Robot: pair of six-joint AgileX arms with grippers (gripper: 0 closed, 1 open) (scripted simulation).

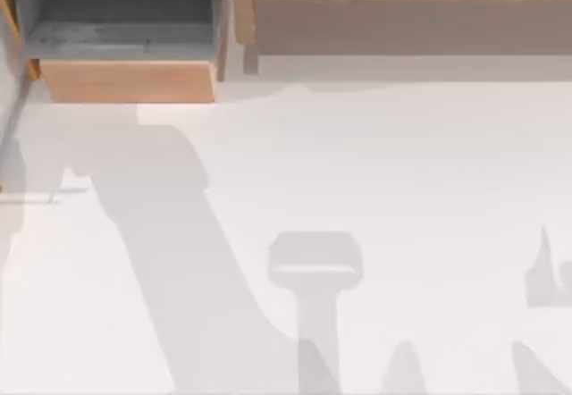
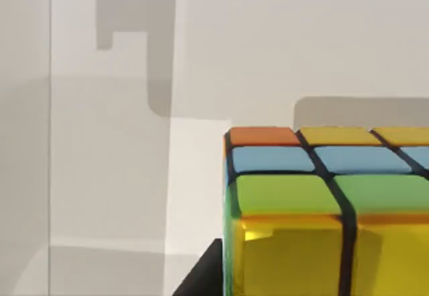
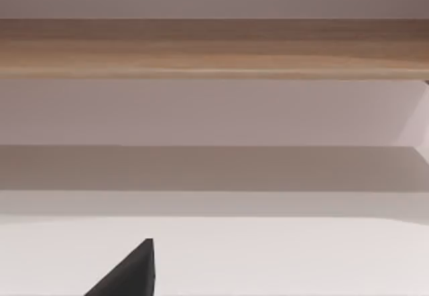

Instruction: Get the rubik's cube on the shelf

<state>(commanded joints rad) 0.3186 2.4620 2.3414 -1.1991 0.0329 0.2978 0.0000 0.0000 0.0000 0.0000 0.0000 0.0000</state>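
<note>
grey box compartment (image 1: 125, 33) w/ light wood front sits at the desk's (image 1: 375, 172) back left; the long wooden shelf (image 1: 402, 6) runs across the back right. left wrist view: the rubik's cube (image 2: 328, 209) is right up against the camera, yellow face w/ green, blue and orange squares above it, a dark bit of the left claw (image 2: 201, 279) beside it. can't tell if that claw is gripping it or how wide it's open. looks like the carry step; next move prob needs the cube brought over the shelf plank, then set down. right claw (image 3: 131, 272) faces the shelf, opening unclear.
</note>
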